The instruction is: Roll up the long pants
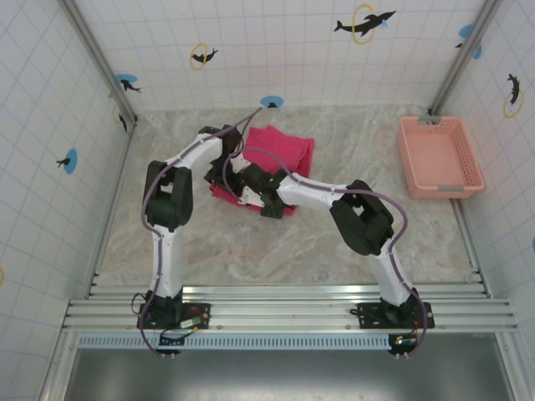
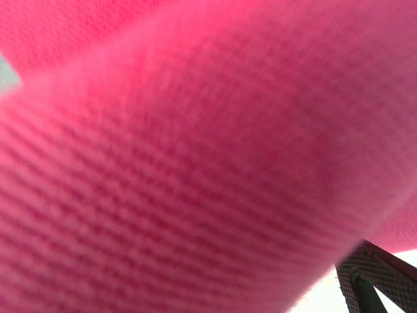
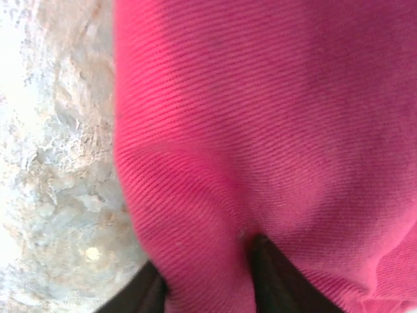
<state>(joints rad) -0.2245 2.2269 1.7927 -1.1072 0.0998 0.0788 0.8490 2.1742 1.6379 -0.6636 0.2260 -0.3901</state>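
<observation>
While looking down from above, take in the marble table (image 1: 334, 242) first, walled by white tile. Find the long pants (image 1: 280, 150) on it toward the far middle, folded into a thick magenta wad, with both arms bent inward over its near-left side. Well apart, at the far right, note the pale pink basket (image 1: 440, 156). Place the right gripper (image 1: 249, 190) at the wad's near edge; through its wrist camera see dark fingers (image 3: 280, 280) set either side of a ridge of cloth and closing on it. Place the left gripper (image 1: 221, 174) at the wad's left edge; close up, see ribbed cloth against the lens and one textured pad (image 2: 365, 280) at lower right. Cannot tell how wide those jaws stand.
</observation>
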